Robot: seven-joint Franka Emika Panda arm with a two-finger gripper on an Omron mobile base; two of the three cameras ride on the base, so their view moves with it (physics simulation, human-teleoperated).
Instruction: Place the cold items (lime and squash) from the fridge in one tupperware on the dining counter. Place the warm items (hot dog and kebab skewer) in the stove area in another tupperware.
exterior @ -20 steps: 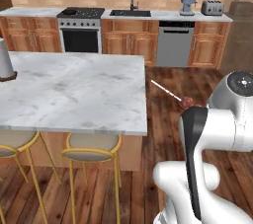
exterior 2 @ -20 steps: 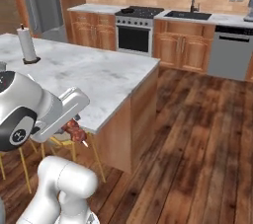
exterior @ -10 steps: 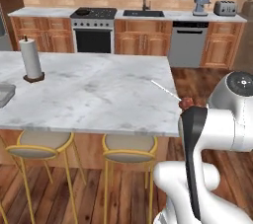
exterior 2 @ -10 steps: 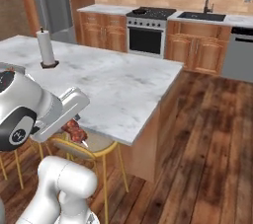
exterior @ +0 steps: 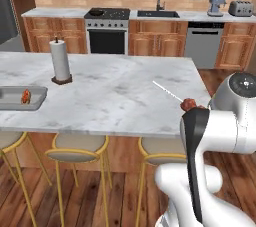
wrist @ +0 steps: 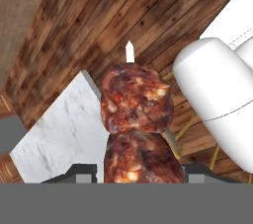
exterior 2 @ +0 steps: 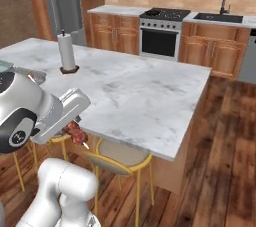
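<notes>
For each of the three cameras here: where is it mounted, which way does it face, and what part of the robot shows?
Left base view: behind the arm on its left, facing the white marble dining counter; white arm lower right, brown meat kebab skewer at its hand.
Right base view: behind on its right, same counter; arm lower left, skewer below.
Hand view: on the hand, looking along the gripper, shut on the skewer.
Both base views share the white paper towel roll.
</notes>
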